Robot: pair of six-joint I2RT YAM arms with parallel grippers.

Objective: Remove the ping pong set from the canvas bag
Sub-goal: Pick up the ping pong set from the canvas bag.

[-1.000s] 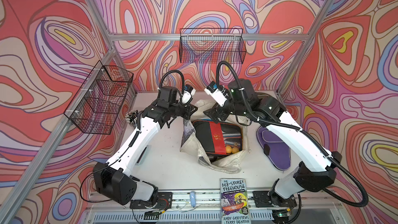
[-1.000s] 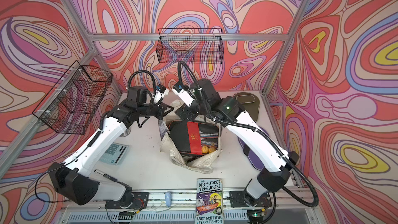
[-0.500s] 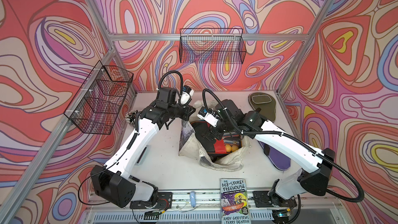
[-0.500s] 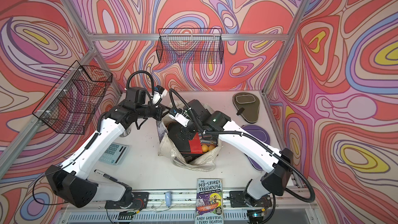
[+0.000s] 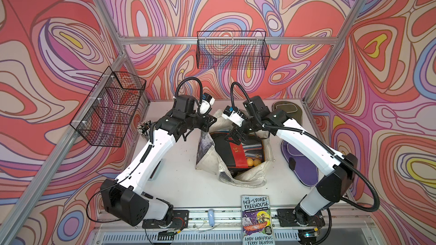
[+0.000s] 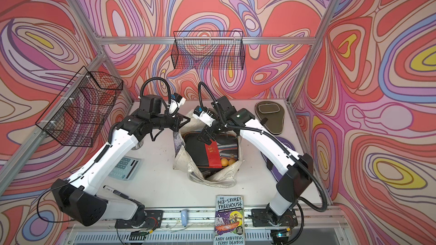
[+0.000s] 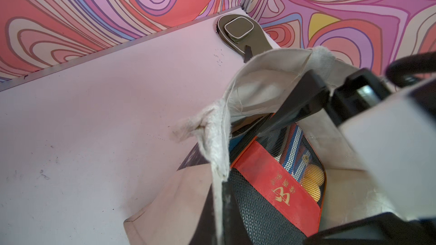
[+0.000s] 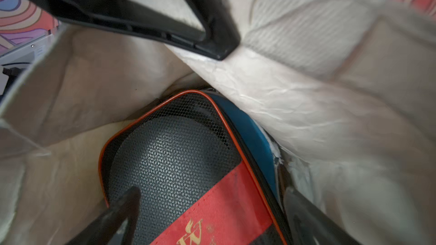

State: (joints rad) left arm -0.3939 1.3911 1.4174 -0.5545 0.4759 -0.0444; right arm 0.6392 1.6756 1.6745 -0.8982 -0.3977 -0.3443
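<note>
Ping pong set (image 5: 232, 152) is still in the bag, by my count. Starting at the left, my left claw (image 5: 213, 121) is pinched tight on the rim of the canvas bag (image 5: 247, 179), holding that edge up so the mouth gapes. The right wrist view shows its tips closed on the cream fabric. The bag slumps in the middle of the desk (image 5: 179, 175). On top inside lies a black mesh pack (image 8: 174, 152) with a red band. Orange balls (image 5: 251, 161) show at its near end, and a blue case (image 8: 252, 135) is tucked under its edge. What else sits beneath, I cannot tell. My right claw (image 5: 232, 136) is down in the mouth, spread wide, with one finger on either side of the pack's rounded end and closed on nothing. Further right, clear of the bag, a purple case (image 5: 299, 161) lies flat on the desk. An olive green case (image 5: 287, 110) lies in the far right corner. So I judge the set to be one pack, yet to come out. The pack looks like the one to grasp and lift.
</note>
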